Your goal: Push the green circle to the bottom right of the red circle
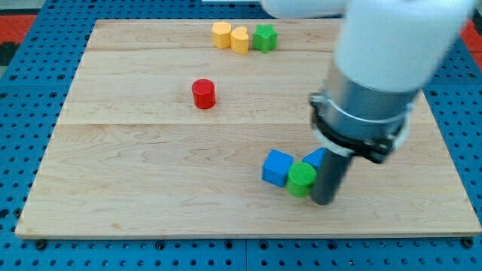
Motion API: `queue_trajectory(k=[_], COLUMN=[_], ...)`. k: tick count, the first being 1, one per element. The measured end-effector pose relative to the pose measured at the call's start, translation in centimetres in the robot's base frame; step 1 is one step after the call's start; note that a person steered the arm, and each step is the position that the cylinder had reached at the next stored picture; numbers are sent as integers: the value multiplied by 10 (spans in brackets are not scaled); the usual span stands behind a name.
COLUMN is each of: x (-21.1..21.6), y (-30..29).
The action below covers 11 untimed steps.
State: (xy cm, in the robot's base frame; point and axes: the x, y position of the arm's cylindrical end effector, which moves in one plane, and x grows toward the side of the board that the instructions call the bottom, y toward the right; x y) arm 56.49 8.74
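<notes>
The green circle (301, 178) is sitting low on the wooden board (135, 188), right of centre, roughly at five o'clock from the red circle (203, 93) and well apart from it. My tip (322, 200) is resting on the board just beside the green circle, at about its four o'clock, appearing to touch it or nearly so. Being a plain rod, it is neither opening nor closing on anything; it is only bearing sideways.

A blue cube (276, 167) is pressing against the green circle at its ten o'clock, and a second blue block (316, 157), shape hard to make out, is peeking out at its one o'clock, half hidden behind the rod. At the board's twelve o'clock edge, a yellow block (221, 35), another yellow block (239, 39) and a green block (264, 37) are lining up in a row, far from the action.

Judging by the layout, the pushing step is under way: the circle is already lying to the bottom right of the red one, but far off. The next move is probably calling for a push toward ten or eleven o'clock to bring it nearer. The blue cube is standing right in that path, so it is likely going to be shoved along unless my tip is steering the circle around it first.
</notes>
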Motion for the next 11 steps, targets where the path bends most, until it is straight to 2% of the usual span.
queue_trajectory(k=[2, 3, 4, 5, 6, 7, 9, 11], x=[-45, -17, -50, -60, -100, -109, -100, -105], y=[-40, -19, -61, -63, -87, -75, -50, -86])
